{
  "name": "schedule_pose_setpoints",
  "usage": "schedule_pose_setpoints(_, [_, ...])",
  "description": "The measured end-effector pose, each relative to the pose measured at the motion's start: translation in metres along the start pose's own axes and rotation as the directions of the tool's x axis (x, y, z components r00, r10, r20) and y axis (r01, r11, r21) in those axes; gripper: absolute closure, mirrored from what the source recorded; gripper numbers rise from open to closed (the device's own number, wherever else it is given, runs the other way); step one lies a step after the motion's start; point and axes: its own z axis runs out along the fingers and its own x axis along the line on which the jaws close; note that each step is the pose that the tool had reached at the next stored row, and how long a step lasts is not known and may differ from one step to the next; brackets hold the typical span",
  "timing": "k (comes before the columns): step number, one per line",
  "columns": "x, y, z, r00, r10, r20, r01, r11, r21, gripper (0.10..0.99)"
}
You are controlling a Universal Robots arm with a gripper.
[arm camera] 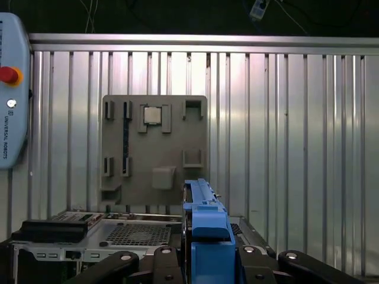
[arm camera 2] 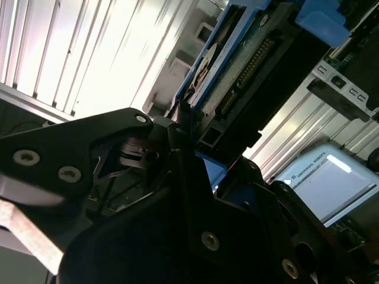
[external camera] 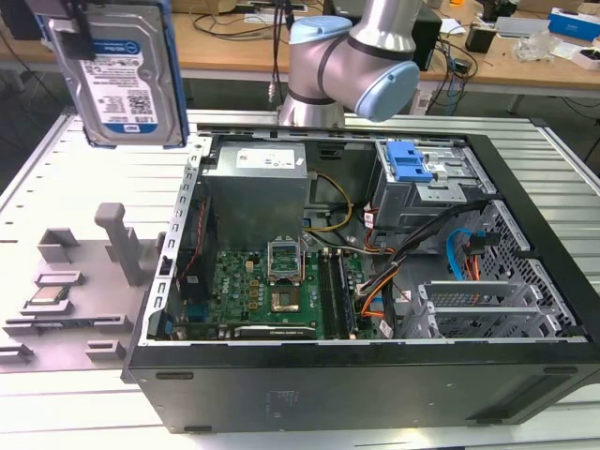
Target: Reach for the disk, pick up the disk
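Gripper (arm camera: 204, 260) clamped on disk (external camera: 122, 80), lifted

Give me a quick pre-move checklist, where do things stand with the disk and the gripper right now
1. Disk off the table: ok, it hangs in the air at the exterior view's upper left.
2. Gripper shut on the disk: ok, in the first wrist view its fingers flank the blue rail.
3. Disk clear of the computer case: ok, it is up and to the side of it.
4. Grey fixture plate below: ok, the processor chip sits in its pocket.
5. Grip firmness: cannot tell.
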Motion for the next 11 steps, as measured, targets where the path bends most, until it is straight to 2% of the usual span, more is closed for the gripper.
schedule_pose_setpoints(1, [0.0,-0.0029,-0.0001,1.0,0.0,0.0001,0.0,1.0,0.0,0.718])
schedule_pose_setpoints(4, [0.0001,-0.0175,-0.0007,1.0,0.0,0.0,0.0,1.0,0.0,0.718])
schedule_pose_setpoints(5, [0.0001,-0.0282,-0.0011,1.0,0.0,0.0001,0.0,1.0,0.0,0.718])
schedule_pose_setpoints(6, [0.0002,-0.0441,-0.0017,1.0,0.0,0.0,0.0,1.0,0.0,0.718])
schedule_pose_setpoints(11, [0.0003,-0.069,-0.0026,1.0,0.0,0.0001,0.0,1.0,0.0,0.718])
